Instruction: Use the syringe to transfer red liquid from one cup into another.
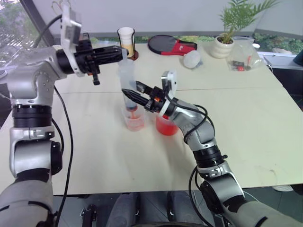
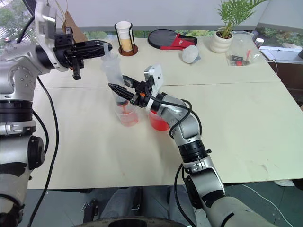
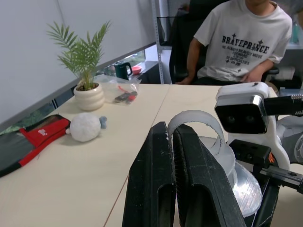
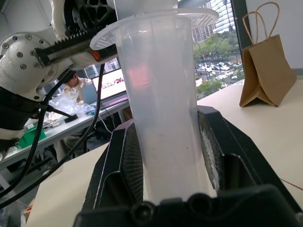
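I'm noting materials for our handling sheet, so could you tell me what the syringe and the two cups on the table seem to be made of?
The syringe: probably plastic, with a frosted, translucent finish; light passes through the barrel but detail behind it blurs. The smaller cup and the wider cup: clear and smooth, likely plastic though glass can't be excluded; the red liquid shows straight through the walls.

Bright, even daylight; soft shadows.

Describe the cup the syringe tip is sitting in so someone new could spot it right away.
On the pale table, find the right gripper clamping the upright syringe. Its orange tip dips into the smaller clear cup, holding only shallow, pale red liquid. The wider cup beside it is deep red.
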